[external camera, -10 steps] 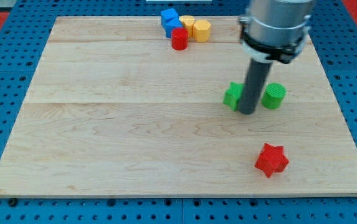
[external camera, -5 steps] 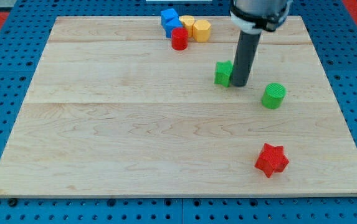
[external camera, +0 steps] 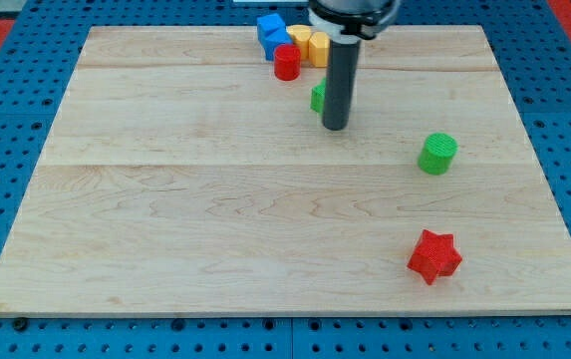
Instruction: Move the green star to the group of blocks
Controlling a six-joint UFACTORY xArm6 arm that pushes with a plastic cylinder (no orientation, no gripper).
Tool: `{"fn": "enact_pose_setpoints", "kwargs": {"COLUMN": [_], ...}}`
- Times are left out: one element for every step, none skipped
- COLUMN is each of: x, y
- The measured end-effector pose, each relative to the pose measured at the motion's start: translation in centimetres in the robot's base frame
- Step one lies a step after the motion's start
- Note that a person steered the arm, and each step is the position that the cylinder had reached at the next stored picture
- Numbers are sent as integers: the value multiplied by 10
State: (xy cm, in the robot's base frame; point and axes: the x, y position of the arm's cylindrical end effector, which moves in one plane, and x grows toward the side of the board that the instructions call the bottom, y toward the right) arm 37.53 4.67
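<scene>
The green star (external camera: 318,96) lies on the wooden board, mostly hidden behind my rod; only its left edge shows. My tip (external camera: 334,127) rests on the board just to the star's lower right, touching or nearly touching it. The group of blocks sits at the view's top: two blue blocks (external camera: 272,33), a red cylinder (external camera: 286,63) and two yellow blocks (external camera: 299,40) (external camera: 320,49), the right one partly hidden by the rod. The star is a short way below and right of the red cylinder, apart from it.
A green cylinder (external camera: 437,154) stands at the view's right. A red star (external camera: 433,256) lies at the lower right. The wooden board (external camera: 185,199) rests on a blue pegboard table.
My rod has moved up and to the left, pushing the green star with it toward the group. The green cylinder, the red star and the group have not moved.
</scene>
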Motion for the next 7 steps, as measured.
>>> {"fn": "enact_pose_setpoints", "kwargs": {"x": [-17, -32, -9, -23, -47, -58, -66], "y": [-16, -16, 4, 12, 3, -2, -2]}}
